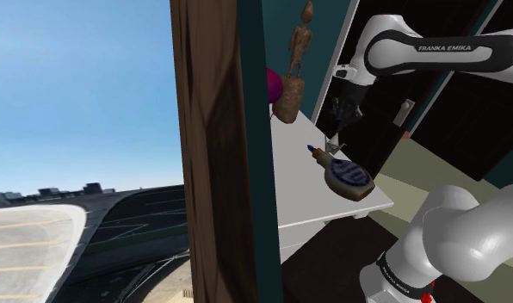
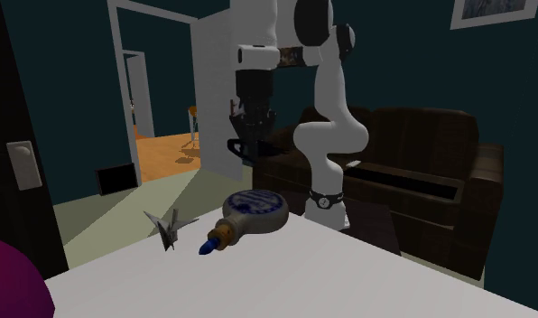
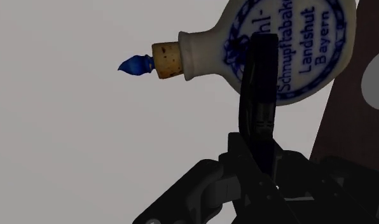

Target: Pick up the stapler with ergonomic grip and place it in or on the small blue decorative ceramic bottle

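Glazed bottle (image 3: 290,44), cork stopper (image 3: 168,59); table (image 3: 67,140) perhaps matt.

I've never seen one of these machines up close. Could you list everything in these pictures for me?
bottle: one, cream with blue lettering, cork and blue tip, lying on its side on the table
stapler: one, black, clasped in the pincer over the bottle
spiky thing: one, grey, on the table beside the bottle's tip
figurine: one, brown, standing on the table
round object: one, magenta, at the table's edge
table: one, white
sofa: one, dark brown, behind the table
wooden post: one, brown, close to the shoulder camera
arm: one, white with dark joints
pincer: one, black, shut on the stapler
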`<state>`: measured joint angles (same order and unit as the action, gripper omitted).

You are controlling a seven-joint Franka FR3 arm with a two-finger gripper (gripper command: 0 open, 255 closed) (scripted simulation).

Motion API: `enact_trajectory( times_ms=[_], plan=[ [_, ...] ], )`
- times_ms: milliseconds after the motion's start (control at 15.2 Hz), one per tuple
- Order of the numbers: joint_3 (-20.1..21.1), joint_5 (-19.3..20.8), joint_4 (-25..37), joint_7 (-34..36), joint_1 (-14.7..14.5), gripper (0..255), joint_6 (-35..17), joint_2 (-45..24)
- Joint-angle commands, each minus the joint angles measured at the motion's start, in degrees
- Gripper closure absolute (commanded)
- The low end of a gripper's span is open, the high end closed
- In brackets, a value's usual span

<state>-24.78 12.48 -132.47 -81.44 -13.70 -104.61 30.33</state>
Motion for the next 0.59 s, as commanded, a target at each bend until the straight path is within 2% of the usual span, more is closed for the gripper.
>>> enact_trajectory(
  times_ms=[0, 330, 528],
  plan=[
    [-0.75, 1.69, -2.41, -1.39, 1.65, 255, 0.91, 3.57],
    [-2.93, 5.72, -6.73, -5.51, 6.06, 255, 3.86, 11.46],
    [-3.65, 6.57, -8.60, -6.01, 6.78, 255, 2.75, 12.31]
  ],
)
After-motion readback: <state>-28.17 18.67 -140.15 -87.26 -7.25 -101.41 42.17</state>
